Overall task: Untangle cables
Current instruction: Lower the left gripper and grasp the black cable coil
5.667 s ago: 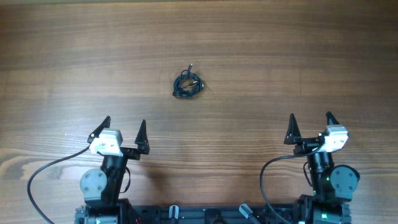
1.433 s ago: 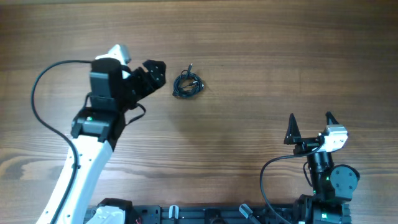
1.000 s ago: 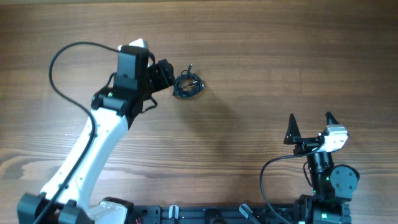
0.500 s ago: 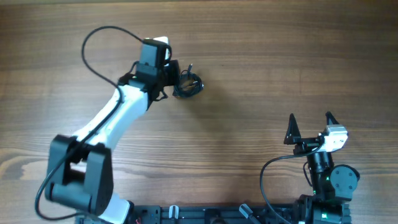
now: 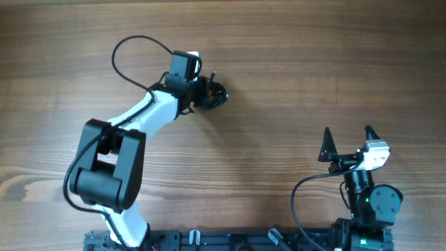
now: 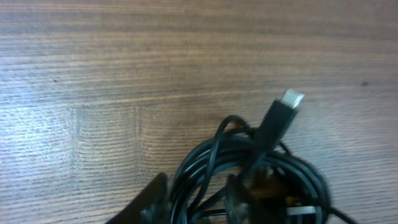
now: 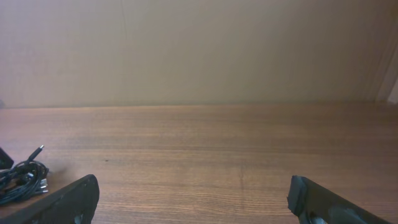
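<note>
Left hand (image 6: 196, 200) now astride cables (image 6: 273, 163)

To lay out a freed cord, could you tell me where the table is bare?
The table is bare between the cables and the right end effector, and along its far edge. Crowded only where the left end effector straddles them.

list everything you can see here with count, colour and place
cables: one knotted bundle, black, far centre-left of table
plugs: two showing, black with silver tips, poking out of the bundle
table: one, brown wood, under everything
wall: one, beige, beyond the table
left arm: one, white and black, reaching to the bundle
left fingers: two, black, straddling some strands, grip unclear
right arm: one, black, near right edge
right fingers: two, black, spread open, empty
</note>
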{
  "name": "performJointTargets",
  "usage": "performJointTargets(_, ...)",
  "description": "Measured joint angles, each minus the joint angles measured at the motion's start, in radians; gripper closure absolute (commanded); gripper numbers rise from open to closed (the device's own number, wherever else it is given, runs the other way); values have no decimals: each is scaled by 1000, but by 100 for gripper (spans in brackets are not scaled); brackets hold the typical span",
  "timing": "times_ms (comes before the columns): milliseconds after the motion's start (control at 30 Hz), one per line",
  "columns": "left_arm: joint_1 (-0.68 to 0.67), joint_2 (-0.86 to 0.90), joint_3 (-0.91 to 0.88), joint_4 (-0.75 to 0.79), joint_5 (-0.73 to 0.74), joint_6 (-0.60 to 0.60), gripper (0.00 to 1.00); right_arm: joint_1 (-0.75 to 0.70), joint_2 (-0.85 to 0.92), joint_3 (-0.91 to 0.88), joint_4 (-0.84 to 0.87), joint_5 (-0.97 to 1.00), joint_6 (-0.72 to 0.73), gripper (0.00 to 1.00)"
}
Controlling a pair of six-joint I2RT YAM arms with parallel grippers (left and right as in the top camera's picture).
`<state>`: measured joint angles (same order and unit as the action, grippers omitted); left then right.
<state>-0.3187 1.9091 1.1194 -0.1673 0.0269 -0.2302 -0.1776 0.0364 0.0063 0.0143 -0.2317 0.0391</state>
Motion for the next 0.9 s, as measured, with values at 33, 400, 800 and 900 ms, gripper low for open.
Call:
performJointTargets(33,0,7,0,0,-1,1,88,0,0,0,0,0,0,0)
performJointTargets(400,0,39,30,-117,-20,-23,96,0,0,0,0,0,0,0)
performJointTargets(800,0,-179,16,-512,-60,-31,90,0,0,0,0,0,0,0)
performJointTargets(900,0,-274,16,-556,-60,-34,12,0,0,0,0,0,0,0)
